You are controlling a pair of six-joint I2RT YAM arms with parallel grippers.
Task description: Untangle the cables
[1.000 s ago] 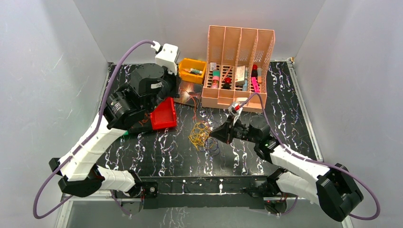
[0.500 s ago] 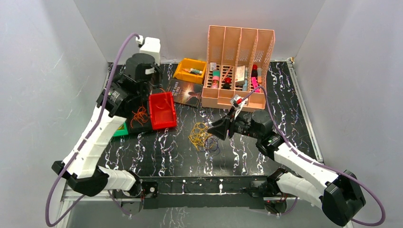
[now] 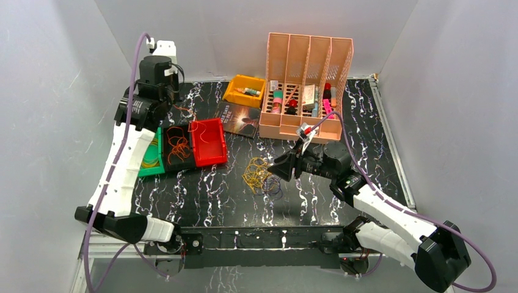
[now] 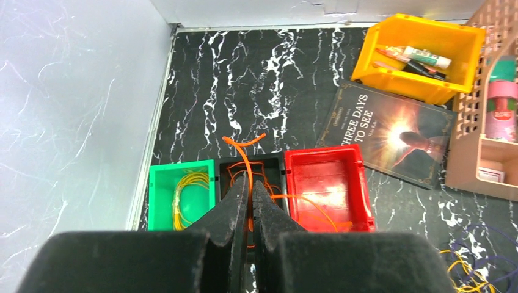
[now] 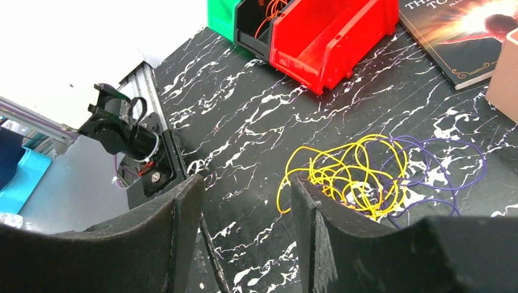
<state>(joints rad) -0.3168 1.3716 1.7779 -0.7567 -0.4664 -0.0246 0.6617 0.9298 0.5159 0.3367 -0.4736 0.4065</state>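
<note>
My left gripper (image 4: pixel 250 183) is shut on a strand of the orange cable (image 4: pixel 243 155), holding it high over the black bin (image 4: pixel 273 163). The rest of the orange loops lie in that bin (image 3: pixel 178 145), and one strand trails into the red bin (image 4: pixel 330 183). In the top view the left gripper (image 3: pixel 170 101) is at the back left. A yellow cable (image 4: pixel 183 195) lies coiled in the green bin (image 4: pixel 160 177). A yellow and dark purple tangle (image 3: pixel 259 176) lies mid-table. My right gripper (image 5: pixel 244 183) is open and empty, just right of the tangle (image 5: pixel 354 174) in the top view (image 3: pixel 281 168).
A yellow bin (image 3: pixel 245 90) with small items, a dark book (image 3: pixel 239 119) and a pink divided organizer (image 3: pixel 305 85) stand at the back. The green, black and red bins (image 3: pixel 207 141) sit in a row at the left. Grey walls enclose the table.
My left arm has swung left and back, carrying the orange cable from near the book to over the black bin, uncovering the bins. My right gripper has drawn slightly back from the tangle.
</note>
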